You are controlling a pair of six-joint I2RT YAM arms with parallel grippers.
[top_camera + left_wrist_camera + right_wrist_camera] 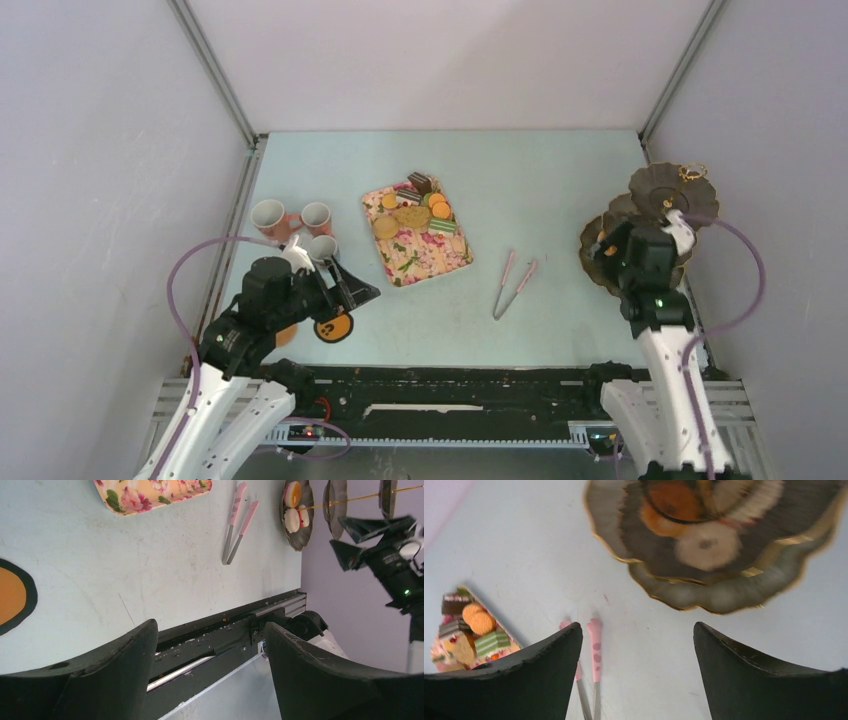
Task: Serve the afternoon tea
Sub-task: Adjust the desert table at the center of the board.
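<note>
Two pink-orange mugs (pixel 268 215) (pixel 316 217) and a grey mug (pixel 322 248) stand at the left. An orange, black-rimmed coaster (pixel 333 327) (pixel 10 595) lies in front of them. Beside it my left gripper (pixel 358 285) (pixel 210 625) hangs open and empty. Biscuits, cake slices and macarons (pixel 415 205) (pixel 474 630) are still on the floral tray (pixel 425 265). The dark scalloped stand (pixel 665 185) (pixel 724 597) (pixel 296 540) is at the right. Its lower tier holds a white donut (pixel 708 545) and an orange treat (pixel 674 502). My right gripper (pixel 603 245) (pixel 638 626) (pixel 346 540) is open and empty in front of the stand.
Pink tongs (pixel 513 283) (pixel 237 525) (pixel 595 645) lie on the table between the tray and the stand. Grey walls close in on both sides. A second coaster (pixel 285 335) is partly hidden under the left arm. The black rail (pixel 225 630) runs along the near edge.
</note>
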